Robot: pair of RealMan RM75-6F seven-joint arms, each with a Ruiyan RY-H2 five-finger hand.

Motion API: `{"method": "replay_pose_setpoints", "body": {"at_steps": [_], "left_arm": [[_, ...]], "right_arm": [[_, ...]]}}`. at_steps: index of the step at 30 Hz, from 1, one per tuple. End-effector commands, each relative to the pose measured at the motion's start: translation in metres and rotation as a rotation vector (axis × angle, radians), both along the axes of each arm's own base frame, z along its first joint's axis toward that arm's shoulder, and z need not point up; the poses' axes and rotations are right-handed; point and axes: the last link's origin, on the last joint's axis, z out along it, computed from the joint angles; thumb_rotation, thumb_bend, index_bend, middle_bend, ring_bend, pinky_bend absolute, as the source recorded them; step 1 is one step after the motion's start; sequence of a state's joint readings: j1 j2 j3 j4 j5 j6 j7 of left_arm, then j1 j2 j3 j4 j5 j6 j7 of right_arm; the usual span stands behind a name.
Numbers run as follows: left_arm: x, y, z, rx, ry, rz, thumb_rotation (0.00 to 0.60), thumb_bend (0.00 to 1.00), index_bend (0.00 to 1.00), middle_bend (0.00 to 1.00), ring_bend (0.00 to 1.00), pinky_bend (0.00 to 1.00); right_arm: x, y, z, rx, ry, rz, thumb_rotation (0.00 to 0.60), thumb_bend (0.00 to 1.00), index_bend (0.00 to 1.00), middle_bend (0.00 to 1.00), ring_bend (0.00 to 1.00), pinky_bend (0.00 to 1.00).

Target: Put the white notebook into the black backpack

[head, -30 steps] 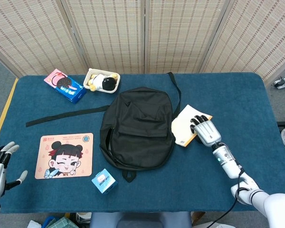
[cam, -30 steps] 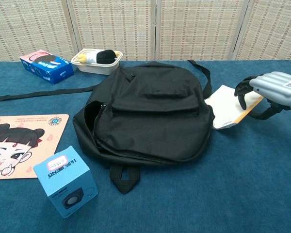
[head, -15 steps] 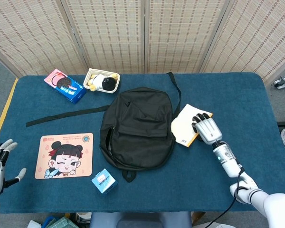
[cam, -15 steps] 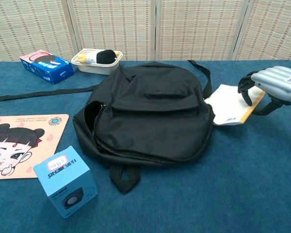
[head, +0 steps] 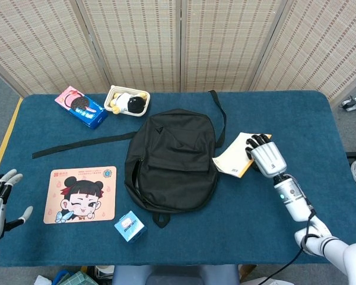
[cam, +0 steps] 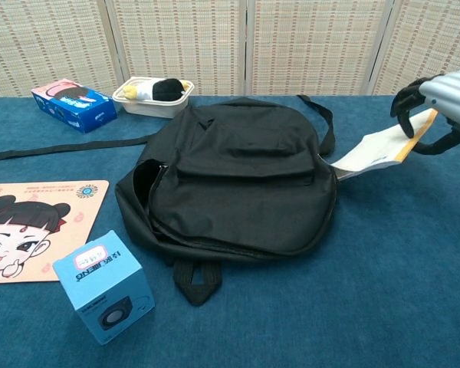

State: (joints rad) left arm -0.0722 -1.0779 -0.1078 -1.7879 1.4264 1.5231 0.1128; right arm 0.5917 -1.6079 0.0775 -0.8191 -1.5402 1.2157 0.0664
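Note:
The black backpack [head: 169, 159] [cam: 230, 184] lies flat in the middle of the blue table, its side zipper gaping on the left. My right hand [head: 266, 155] [cam: 438, 100] grips the white notebook [head: 237, 156] [cam: 376, 147] by its orange right edge. The notebook is tilted, its right side raised off the table and its left edge low beside the backpack. My left hand [head: 1, 199] hangs open at the table's left edge, holding nothing; the chest view does not show it.
A cartoon mouse pad [head: 80, 194] and a small blue box [head: 130, 225] lie left of and in front of the backpack. A blue cookie box [head: 80, 107] and a tray with a plush toy [head: 127, 101] sit at the back left. A black strap [head: 77, 145] runs leftward.
My right hand has closed on the notebook's right edge and lifted it, tilting the notebook up and drawing it slightly right. My left hand has barely moved.

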Motion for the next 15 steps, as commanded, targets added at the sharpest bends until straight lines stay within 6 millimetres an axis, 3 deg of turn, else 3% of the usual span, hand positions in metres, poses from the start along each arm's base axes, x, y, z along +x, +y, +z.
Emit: {"method": "replay_pose_setpoints", "body": {"at_steps": [1,10,15], "left_arm": [[0.005,0.009,0.004,-0.013,0.024,-0.04,0.6,0.26,0.21,0.12,0.09,0.08],[0.034,0.048,0.001,-0.141,0.045,-0.203,0.6,0.26,0.23,0.12,0.12,0.08],[0.062,0.072,-0.011,-0.241,0.029,-0.344,0.6,0.26,0.27,0.13,0.17,0.13]], "right_arm": [[0.001,0.008,0.025,-0.068,0.009,0.04,0.6,0.52,0.62,0.33,0.21,0.23],[0.006,0.031,0.082,-0.217,0.032,0.093,0.6,0.52,0.62,0.34,0.22,0.23],[0.01,0.047,0.112,-0.279,0.041,0.103,0.6,0.52,0.62,0.34,0.22,0.23]]}}
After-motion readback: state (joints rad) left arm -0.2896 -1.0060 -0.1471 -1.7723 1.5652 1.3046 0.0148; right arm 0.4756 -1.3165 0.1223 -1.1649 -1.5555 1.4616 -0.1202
